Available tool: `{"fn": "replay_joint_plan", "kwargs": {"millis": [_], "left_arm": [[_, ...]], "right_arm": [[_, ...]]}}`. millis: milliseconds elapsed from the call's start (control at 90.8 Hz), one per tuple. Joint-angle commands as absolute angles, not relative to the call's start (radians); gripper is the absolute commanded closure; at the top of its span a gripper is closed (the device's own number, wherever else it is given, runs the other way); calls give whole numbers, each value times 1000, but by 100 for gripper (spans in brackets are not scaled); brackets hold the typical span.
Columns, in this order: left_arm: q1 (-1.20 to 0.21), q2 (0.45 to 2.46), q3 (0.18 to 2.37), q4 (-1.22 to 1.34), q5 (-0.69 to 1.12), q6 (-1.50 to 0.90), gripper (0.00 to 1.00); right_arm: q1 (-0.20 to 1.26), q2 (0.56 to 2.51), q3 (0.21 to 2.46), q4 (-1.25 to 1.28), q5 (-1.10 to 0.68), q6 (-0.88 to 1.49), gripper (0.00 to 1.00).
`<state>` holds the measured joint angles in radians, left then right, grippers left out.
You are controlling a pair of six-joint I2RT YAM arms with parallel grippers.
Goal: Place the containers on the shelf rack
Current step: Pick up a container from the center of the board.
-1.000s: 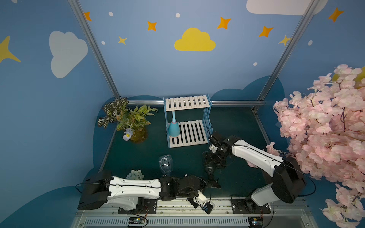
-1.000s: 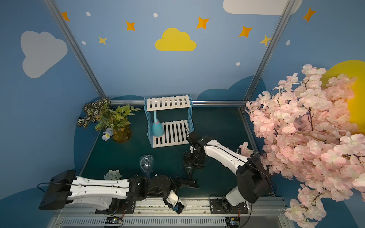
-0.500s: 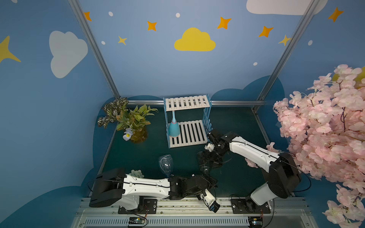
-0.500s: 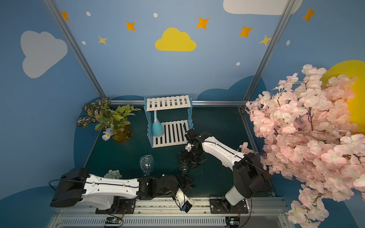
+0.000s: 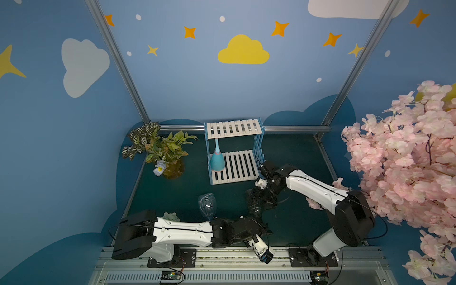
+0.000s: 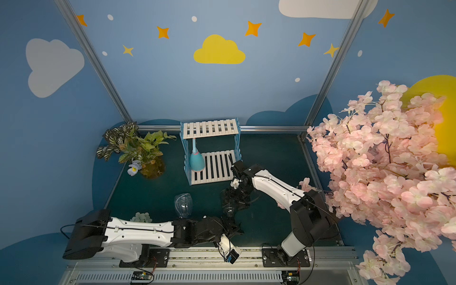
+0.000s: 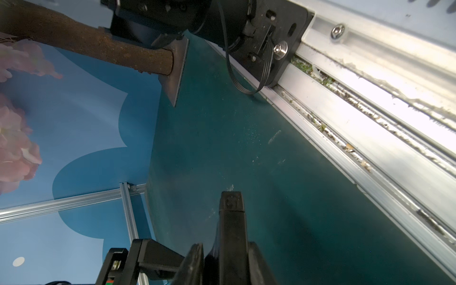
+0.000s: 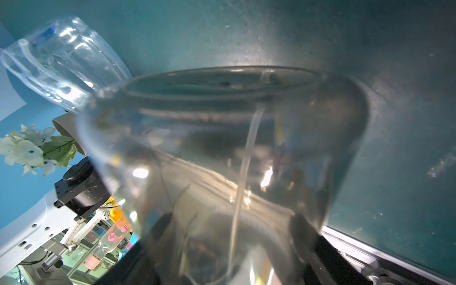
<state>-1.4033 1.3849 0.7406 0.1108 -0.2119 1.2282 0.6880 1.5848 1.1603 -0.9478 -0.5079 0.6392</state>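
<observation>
Grips the black bottle (image 5: 256,205) in the right claw (image 8: 230,219), with fingers (image 8: 299,223) clamped on both sides of the body, just in front of the rack (image 5: 233,128) near its right front corner. Holds it tilted, shifted a little leftward and toward the rack compared with a second ago. Cannot tell whether the base touches the surface (image 5: 172,197). Has drawn the right forearm slightly toward the rack in the same span.

Keeps the left claw (image 7: 231,200) low over the front edge of the surface, fingers closed on the black bottle's spray head. Has stretched the left arm farther toward the right arm's base than a second ago.

Leaves the blue bottle (image 5: 217,161) upright at the left end of the rack's lower shelf, as before. Leaves the clear bottle (image 5: 206,204) on the surface between rack and left arm, wide end toward the rack, unmoved.
</observation>
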Motion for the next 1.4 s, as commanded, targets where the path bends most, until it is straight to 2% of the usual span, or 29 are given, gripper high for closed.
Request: {"fn": "replay_joint_plan", "kwargs": {"millis": [0,55,99,275,496,705,848,1024,1134,1255,1388], "left_arm": [[-1388,1334,754,83,-222,1188,84],[-1380,1323,752,95,-221,1162,92],[-1369,1312,756,99,-214,1130,94],[-1327,1273,765,83,-185,1051,93],[-1226,1220,802,28,-119,884,92],[-964,1158,906,-94,201,498,91],[-786,1161,980,-203,505,322,91],[-573,1188,1021,-214,879,185,91],[-547,1188,1029,-226,944,204,91],[-547,1197,1048,-268,989,224,92],[-546,1200,1058,-279,1005,226,92]], "right_arm": [[673,1582,1185,-995,-495,599,23],[652,1569,1191,-989,-471,592,19],[632,1550,1195,-969,-459,593,17],[536,1461,1222,-862,-484,615,8],[424,1400,1241,-910,-648,556,6],[355,1264,1225,-896,-637,425,6],[361,1138,1186,-767,-654,300,11],[415,923,973,-340,-696,229,19],[466,859,911,-193,-705,224,25],[565,896,961,-256,-697,139,33],[652,955,1000,-268,-689,107,37]]}}
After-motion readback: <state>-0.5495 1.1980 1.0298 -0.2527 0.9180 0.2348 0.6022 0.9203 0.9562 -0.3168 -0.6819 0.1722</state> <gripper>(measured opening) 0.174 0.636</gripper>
